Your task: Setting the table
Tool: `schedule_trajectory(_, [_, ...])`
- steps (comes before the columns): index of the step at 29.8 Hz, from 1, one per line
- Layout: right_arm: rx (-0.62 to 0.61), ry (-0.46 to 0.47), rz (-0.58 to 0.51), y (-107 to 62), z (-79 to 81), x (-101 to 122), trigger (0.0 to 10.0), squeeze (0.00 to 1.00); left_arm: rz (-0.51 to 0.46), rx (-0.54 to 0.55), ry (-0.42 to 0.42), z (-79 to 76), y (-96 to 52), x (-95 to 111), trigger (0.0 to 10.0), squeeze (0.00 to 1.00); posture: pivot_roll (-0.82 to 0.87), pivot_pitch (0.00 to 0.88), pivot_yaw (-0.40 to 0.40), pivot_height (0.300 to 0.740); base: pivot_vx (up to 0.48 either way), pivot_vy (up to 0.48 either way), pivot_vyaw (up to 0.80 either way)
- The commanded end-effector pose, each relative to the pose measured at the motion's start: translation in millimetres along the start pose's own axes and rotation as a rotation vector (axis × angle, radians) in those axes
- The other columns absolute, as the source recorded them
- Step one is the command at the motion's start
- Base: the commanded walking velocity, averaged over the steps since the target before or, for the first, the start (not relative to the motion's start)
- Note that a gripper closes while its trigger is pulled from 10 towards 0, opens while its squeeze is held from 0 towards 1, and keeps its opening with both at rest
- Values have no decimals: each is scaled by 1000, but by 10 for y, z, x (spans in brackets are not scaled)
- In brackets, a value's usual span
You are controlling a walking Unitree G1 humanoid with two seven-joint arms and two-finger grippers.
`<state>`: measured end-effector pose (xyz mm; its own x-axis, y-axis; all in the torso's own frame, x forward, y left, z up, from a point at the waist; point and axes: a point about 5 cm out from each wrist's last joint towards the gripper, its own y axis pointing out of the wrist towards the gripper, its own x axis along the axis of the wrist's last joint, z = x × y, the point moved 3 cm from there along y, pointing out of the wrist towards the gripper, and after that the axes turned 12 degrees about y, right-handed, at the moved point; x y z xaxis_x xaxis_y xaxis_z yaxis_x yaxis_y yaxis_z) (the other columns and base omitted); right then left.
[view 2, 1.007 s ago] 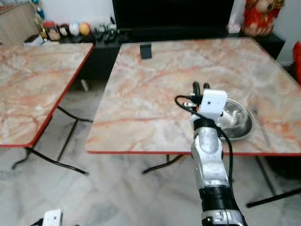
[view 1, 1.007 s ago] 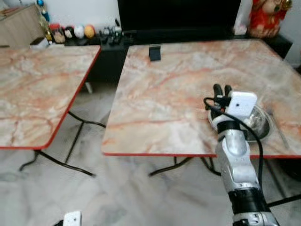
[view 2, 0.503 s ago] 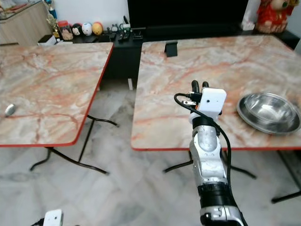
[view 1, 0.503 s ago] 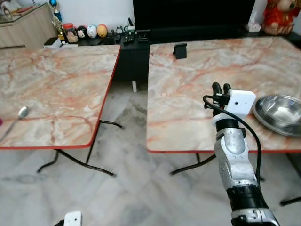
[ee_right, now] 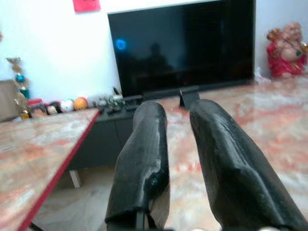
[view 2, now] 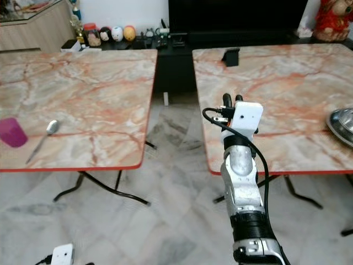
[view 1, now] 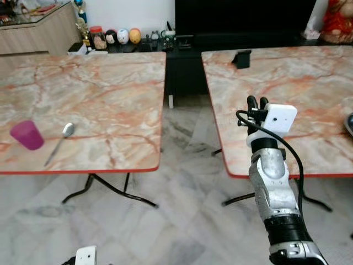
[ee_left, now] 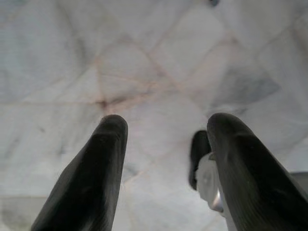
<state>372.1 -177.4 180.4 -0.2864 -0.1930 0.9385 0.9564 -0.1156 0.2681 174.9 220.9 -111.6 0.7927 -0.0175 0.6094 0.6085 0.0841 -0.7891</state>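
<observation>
Two marble-topped tables stand side by side on a pale marble floor [view 1: 182, 182]. At the 3 o'clock edge, a steel bowl [view 2: 343, 126] on the right table [view 1: 309, 94] is cut off, only its rim visible. The left arm hangs low, mostly out of frame; its gripper [ee_left: 166, 159] points at the floor, fingers set wide apart and empty. The right arm is raised upright at 5 o'clock, its gripper [view 1: 257, 105] over the right table's near edge, fingers narrowly parted, holding nothing. On the left table [view 1: 83, 105], at 9 o'clock, a purple cup [view 1: 26, 135] stands beside a spoon [view 1: 59, 142].
</observation>
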Motion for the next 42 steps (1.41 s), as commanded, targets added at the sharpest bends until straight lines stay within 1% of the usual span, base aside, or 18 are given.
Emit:
schedule_trajectory(1, [-8, 2, 2, 12, -7, -1, 10000, 0, 14, 11, -9, 34, -7, -27, 10000, 0, -95, 0, 30, 740, 0, 480, 0])
schedule_trajectory(5, [-7, 2, -4, 8, 5, 14, 10000, 0, 11, 13, -11, 52, -7, -20, 10000, 0, -101, 0, 50, 740, 0, 480, 0])
schedule_trajectory(11, [-5, 6, 0, -5, 31, -6, 10000, 0, 5, 22, -5, 124, -20, -22, 10000, 0, -105, 0, 54, 740, 0, 480, 0])
schedule_trajectory(17, [-8, 7, 1, 12, 33, -7, 10000, 0, -9, 21, -2, 133, -24, -9, 10000, 0, -102, 0, 57, 740, 0, 480, 0])
schedule_trajectory(21, [-6, 10, -6, 23, 63, 12, 10000, 0, -14, 18, 2, 138, -25, -5, 10000, 0, -88, 0, 81, 740, 0, 480, 0])
schedule_trajectory(28, [-20, 14, -12, 12, 32, 19, 10000, 0, -20, 20, 11, 175, -29, 8, 10000, 0, -63, 0, 89, 740, 0, 480, 0])
schedule_trajectory(32, [-15, 13, -9, 13, 32, 14, 10000, 0, -23, 21, 9, 162, -25, 19, 10000, 0, -60, 0, 83, 740, 0, 480, 0])
schedule_trajectory(36, [-15, 12, -9, 35, 41, 28, 10000, 0, -18, 16, 10, 115, -15, 20, 10000, 0, -59, 0, 79, 740, 0, 480, 0])
schedule_trajectory(42, [-2, 21, 2, 43, 85, 5, 10000, 0, -13, 15, 6, 75, -6, 23, 10000, 0, -53, 0, 70, 740, 0, 480, 0])
